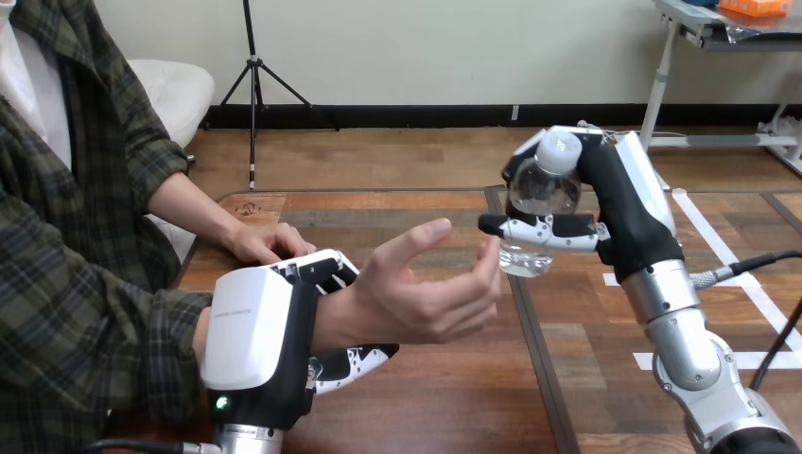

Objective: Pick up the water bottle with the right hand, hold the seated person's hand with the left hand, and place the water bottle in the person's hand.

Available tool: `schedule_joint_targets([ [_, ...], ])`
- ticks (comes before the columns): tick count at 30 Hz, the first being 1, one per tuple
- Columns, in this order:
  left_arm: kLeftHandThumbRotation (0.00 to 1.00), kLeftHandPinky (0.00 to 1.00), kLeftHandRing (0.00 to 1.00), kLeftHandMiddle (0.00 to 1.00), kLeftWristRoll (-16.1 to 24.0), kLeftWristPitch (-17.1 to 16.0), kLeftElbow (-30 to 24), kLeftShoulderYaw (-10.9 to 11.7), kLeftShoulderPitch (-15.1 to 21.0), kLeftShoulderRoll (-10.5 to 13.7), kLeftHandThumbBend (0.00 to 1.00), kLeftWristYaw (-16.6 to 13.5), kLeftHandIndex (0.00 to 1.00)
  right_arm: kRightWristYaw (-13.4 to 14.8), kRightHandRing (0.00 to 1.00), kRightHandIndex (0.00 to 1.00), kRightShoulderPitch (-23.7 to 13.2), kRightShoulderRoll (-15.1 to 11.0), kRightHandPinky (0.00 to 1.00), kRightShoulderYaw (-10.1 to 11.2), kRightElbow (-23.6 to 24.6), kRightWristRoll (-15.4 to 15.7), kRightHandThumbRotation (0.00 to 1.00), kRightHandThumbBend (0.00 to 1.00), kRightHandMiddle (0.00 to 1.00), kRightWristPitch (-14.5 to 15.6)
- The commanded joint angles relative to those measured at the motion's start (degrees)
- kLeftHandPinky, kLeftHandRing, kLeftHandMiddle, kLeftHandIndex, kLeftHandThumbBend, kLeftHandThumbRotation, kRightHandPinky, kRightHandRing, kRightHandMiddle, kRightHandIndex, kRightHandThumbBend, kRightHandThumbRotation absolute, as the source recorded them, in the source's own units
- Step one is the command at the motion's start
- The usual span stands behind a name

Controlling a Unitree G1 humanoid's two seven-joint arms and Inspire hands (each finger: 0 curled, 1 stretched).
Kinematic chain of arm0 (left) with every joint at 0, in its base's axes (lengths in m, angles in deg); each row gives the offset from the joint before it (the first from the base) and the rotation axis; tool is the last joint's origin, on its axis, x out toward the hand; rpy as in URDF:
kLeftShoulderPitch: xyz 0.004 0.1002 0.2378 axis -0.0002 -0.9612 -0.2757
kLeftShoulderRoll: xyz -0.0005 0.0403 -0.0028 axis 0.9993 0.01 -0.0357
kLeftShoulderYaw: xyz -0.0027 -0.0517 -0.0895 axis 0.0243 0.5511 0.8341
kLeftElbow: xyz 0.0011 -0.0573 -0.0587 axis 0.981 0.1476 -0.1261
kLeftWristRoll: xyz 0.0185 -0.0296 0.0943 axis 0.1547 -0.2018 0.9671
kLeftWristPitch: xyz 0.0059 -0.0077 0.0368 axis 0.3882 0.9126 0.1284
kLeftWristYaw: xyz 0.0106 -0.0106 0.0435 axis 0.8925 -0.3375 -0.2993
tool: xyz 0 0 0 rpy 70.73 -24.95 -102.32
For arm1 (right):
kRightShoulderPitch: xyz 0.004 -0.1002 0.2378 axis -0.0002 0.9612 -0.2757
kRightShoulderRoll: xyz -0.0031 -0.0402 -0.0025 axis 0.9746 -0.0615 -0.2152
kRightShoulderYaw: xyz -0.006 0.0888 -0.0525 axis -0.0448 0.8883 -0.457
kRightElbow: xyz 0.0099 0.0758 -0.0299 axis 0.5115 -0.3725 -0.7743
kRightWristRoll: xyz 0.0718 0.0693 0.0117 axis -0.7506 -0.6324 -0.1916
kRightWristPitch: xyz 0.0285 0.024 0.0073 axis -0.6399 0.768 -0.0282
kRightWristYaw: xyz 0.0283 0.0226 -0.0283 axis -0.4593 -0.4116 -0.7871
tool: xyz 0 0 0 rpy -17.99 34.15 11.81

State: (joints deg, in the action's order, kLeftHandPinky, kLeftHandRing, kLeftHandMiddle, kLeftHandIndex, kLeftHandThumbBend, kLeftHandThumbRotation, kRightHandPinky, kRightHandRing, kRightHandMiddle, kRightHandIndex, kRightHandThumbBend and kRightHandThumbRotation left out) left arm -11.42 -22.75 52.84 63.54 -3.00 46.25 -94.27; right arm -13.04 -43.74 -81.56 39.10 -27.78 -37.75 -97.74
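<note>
Clear water bottle (541, 194) in right hand (629, 200); left hand (257, 331) clasps person's wrist (336, 317).

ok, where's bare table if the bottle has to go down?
Bare table in front, between the left robot hand and the right arm; also under the bottle held by the right robot hand, beside the white tape. Crowded at left: that hand grips the person's wrist, their other hand rests behind.

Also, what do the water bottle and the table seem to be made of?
The water bottle looks like clear, glossy plastic: you see through it, and its cap is pale and opaque. The table looks like wood with a smooth, slightly shiny finish: brown planks with grain; it could be a laminate.
</note>
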Motion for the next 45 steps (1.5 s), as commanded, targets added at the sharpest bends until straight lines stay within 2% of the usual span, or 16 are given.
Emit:
schedule_joint_targets([
  [1,0.00,0.26,0.31,0.35,0.40,-1.26,-2.80,-1.56,3.43,-0.99,0.91,0.28,0.37,-0.18,0.40,0.42,-2.28,0.85,0.37,0.80,5.39,-1.30,0.00,0.75,0.45,-2.00],
  [8,0.00,0.26,0.31,0.35,0.27,-1.34,-2.79,-1.79,3.51,-1.23,0.92,0.80,0.37,-0.90,0.40,0.42,-1.46,1.30,0.37,0.78,7.21,-1.44,0.00,0.74,0.44,-2.96],
  [17,0.00,0.26,0.31,0.35,-0.10,-2.85,-1.87,-2.10,3.97,-1.02,0.92,0.45,0.37,-2.64,0.40,0.41,0.00,1.63,0.36,0.68,10.70,-1.79,0.00,0.73,0.44,-3.18],
  [23,0.00,0.26,0.31,0.35,0.15,-2.60,-1.82,-2.24,4.09,-1.21,0.92,0.50,0.37,-3.27,0.39,0.41,1.05,1.92,0.35,0.67,13.29,-1.73,0.00,0.73,0.43,-2.66],
  [26,0.00,0.26,0.30,0.34,0.14,-2.42,-1.91,-2.27,4.07,-1.30,0.92,0.67,0.37,-4.98,0.39,0.41,1.61,2.30,0.35,0.64,14.23,-3.50,0.00,0.73,0.43,-2.89],
  [29,0.00,0.26,0.30,0.34,0.27,-2.31,-1.80,-2.30,4.12,-1.31,0.92,0.60,0.37,-5.25,0.39,0.40,1.87,2.17,0.35,0.56,14.81,-3.25,0.00,0.72,0.42,-3.96],
  [35,0.00,0.26,0.30,0.34,0.48,-2.45,-1.53,-2.34,4.28,-1.24,0.92,0.23,0.37,-6.10,0.37,0.40,2.94,2.39,0.33,0.62,17.06,-3.62,0.00,0.72,0.41,-3.29],
  [45,0.00,0.26,0.29,0.34,0.60,-2.40,-1.20,-2.28,4.35,-1.19,0.93,-0.01,0.36,-9.48,0.36,0.39,4.64,3.27,0.33,0.54,19.69,-7.19,0.00,0.73,0.39,-4.09],
])
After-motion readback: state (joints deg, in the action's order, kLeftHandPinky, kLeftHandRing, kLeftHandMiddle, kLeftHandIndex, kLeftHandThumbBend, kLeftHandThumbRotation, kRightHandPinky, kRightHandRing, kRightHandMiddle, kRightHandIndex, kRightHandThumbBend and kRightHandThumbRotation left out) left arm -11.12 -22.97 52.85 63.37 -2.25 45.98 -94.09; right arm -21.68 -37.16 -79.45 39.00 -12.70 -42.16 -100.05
